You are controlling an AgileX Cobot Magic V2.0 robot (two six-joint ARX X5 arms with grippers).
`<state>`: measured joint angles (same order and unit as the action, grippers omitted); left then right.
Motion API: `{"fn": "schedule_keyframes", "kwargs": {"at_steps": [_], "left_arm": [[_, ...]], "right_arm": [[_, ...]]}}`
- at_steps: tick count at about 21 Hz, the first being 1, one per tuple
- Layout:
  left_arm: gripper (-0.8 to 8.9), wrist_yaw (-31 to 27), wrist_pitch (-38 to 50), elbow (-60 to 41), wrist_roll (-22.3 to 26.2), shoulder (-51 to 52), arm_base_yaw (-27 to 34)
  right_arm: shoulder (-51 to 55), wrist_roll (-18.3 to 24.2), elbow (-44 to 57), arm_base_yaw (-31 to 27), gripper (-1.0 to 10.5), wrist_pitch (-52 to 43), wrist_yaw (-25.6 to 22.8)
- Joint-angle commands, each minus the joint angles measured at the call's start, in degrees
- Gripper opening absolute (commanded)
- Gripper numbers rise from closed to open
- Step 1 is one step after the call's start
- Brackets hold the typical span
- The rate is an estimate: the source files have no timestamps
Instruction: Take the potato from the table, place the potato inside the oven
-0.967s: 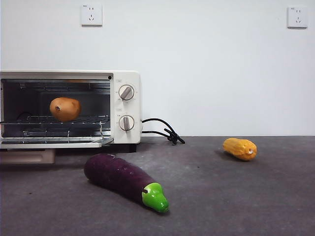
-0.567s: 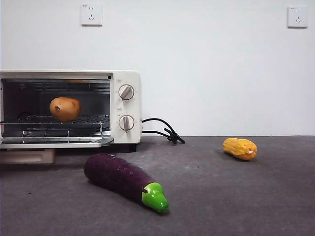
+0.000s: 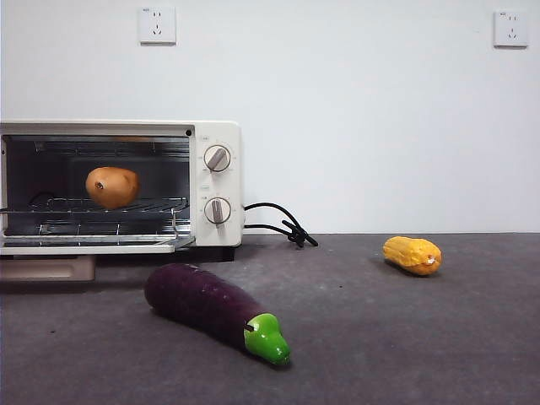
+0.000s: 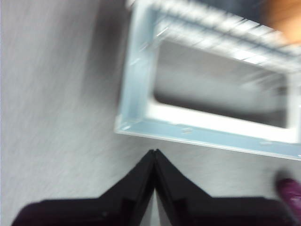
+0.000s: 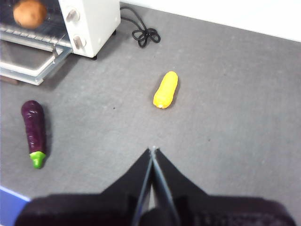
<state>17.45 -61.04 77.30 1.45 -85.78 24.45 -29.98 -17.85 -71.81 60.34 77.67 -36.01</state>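
eggplant, corn cob, 2 wall sockets

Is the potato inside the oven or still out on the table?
Inside. The potato rests on the wire rack of the oven, whose door hangs open; neither hand touches it.

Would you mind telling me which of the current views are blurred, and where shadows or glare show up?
The left wrist view is smeared by motion blur, the oven door frame streaked and washed pale; the front view is sharp, with soft shadows under the eggplant and corn; the right wrist view is crisp, evenly lit, the potato clearly visible inside the oven.
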Motion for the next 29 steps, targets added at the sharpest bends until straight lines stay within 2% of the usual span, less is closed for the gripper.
{"fn": "schedule_keyframes", "kwargs": {"at_steps": [1,7,11,16,20,24,29], "left_arm": [[-0.09,-0.98,-0.81,-0.09,0.72,-3.93,1.11],[-0.09,0.02,-0.26,-0.09,0.72,-12.57,5.84],[-0.09,8.20,1.20,-0.09,0.68,-17.64,8.33],[-0.09,8.04,2.49,-0.09,0.68,-22.34,8.41],[-0.09,8.17,3.17,-0.09,0.66,-24.26,8.37],[-0.09,8.24,3.30,-0.09,0.00,-24.76,8.35],[-0.09,8.61,3.19,-0.09,-0.33,-25.90,7.63]], "right_arm": [[1.51,-2.03,0.92,0.07,0.0,0.81,0.00],[2.08,-2.62,1.75,0.07,0.0,0.79,-0.07],[2.08,-4.55,1.75,0.07,0.0,0.79,-3.02],[2.08,-6.64,1.75,0.07,0.0,0.79,-7.65],[2.05,-8.09,1.75,0.07,0.0,0.79,-8.55],[2.05,-8.09,1.75,0.07,0.0,0.79,-10.80],[2.08,-8.09,1.75,0.07,0.0,0.79,-10.95]]}}
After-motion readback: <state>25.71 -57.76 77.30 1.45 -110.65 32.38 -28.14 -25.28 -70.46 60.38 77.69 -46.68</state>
